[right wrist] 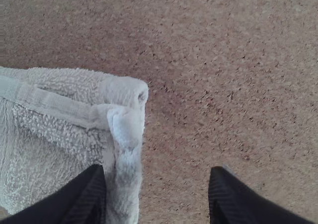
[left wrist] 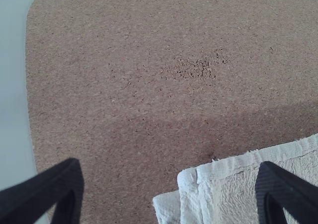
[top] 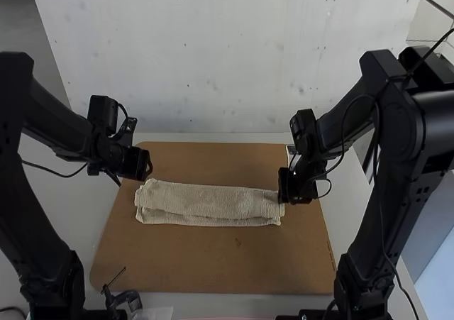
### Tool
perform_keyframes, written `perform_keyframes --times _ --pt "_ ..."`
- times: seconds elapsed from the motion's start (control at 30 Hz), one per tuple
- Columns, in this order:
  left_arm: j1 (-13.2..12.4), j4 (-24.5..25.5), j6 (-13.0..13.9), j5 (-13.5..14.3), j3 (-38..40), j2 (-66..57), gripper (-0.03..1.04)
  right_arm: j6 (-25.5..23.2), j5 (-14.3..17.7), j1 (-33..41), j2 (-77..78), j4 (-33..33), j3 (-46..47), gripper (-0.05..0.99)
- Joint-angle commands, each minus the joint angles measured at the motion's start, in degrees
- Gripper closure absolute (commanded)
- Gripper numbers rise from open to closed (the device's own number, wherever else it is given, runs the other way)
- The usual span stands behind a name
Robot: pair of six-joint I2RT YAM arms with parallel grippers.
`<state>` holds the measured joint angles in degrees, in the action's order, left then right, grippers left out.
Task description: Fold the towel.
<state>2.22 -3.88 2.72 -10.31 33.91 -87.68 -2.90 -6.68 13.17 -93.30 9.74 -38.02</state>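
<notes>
1. At the far left of the high view, the pale worktop (top: 60, 213) borders the brown cork-textured board (top: 206, 267).
2. Left of centre, the left tool (top: 147, 165) is released, just off the towel's upper left end; the left wrist view shows its fingers wide apart, a hemmed corner between them, and dark specks on the board.
3. The cream terry towel (top: 213, 201) lies across the middle on the board, folded into a long strip, an under layer peeking out along its lower edge.
4. Right of centre, the right tool (top: 287, 185) is at the towel's right end, also released; the right wrist view shows parted fingers and a hem atop a rounded fold.
5. The board extends past both towel ends, more widely below the strip.
</notes>
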Motion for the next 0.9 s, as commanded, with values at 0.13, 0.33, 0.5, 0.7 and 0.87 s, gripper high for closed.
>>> perform_keyframes --times 0.13,0.33,0.5,0.7,0.87 --pt "0.1 -0.2 -0.3 0.3 0.3 1.5 0.26 -1.8 -7.3 -2.0 -1.8 0.7 -3.8 0.49" --pt "-0.1 -0.2 -0.2 0.3 0.3 2.0 0.26 -2.3 -7.3 -2.1 -5.0 0.6 -5.1 0.49" --pt "-0.2 -0.2 -0.1 0.2 0.3 2.0 0.26 -2.9 -7.3 -1.8 -5.2 1.2 -4.8 0.49" --pt "0.0 -0.2 -0.2 0.2 0.3 1.8 0.26 -3.3 -9.2 -1.8 -6.6 1.5 -4.8 0.49" --pt "0.2 -0.2 -0.3 0.1 0.2 1.8 0.26 -4.5 -12.0 -2.4 -9.5 1.7 -6.5 0.49"
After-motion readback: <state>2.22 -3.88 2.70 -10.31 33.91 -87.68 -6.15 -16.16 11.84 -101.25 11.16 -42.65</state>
